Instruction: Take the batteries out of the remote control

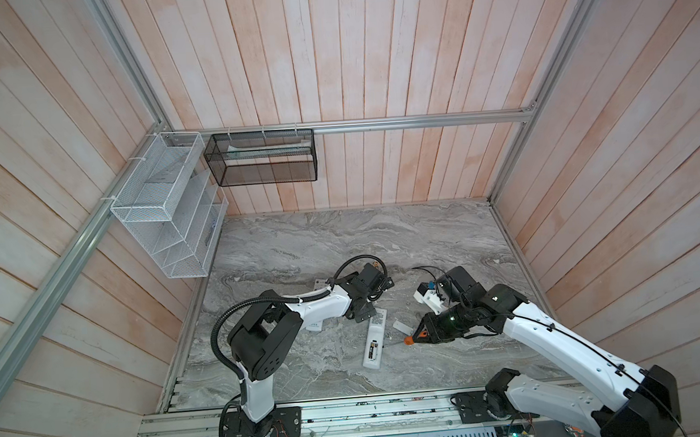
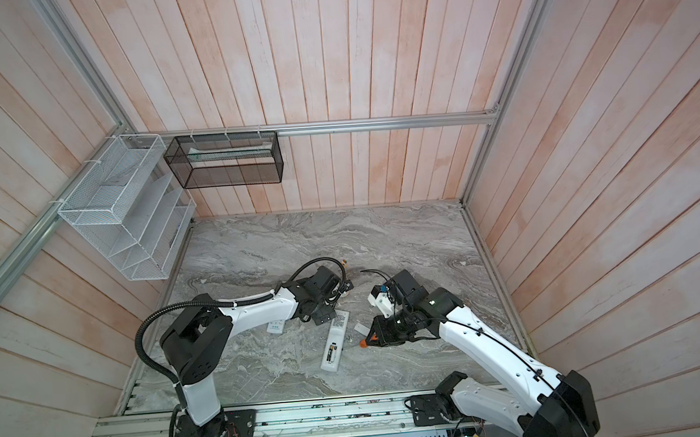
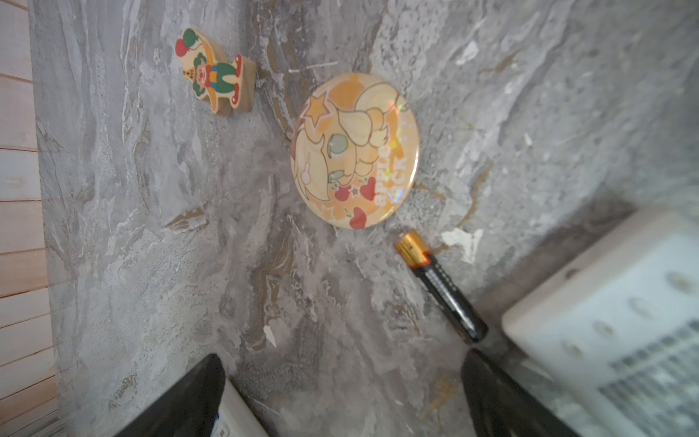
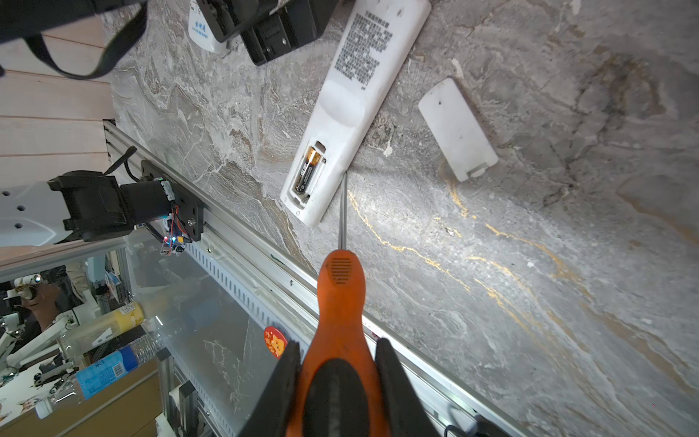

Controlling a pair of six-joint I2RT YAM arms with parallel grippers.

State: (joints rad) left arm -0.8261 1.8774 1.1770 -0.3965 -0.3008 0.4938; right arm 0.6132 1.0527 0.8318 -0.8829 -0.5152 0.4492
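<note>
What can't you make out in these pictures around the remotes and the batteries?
loose battery: in both top views the left arm hides it.
second remote: mostly under that arm in both top views, cut by the edge in the right wrist view.
screwdriver tip against the open remote: contact unclear in the right wrist view, too small in top views.

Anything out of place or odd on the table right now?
Two strays unrelated to the job: a round cartoon badge and a wooden clown figure lie on the marble tabletop near the loose battery. The remote lies open, cover plate off beside it, a seated battery inside.
</note>
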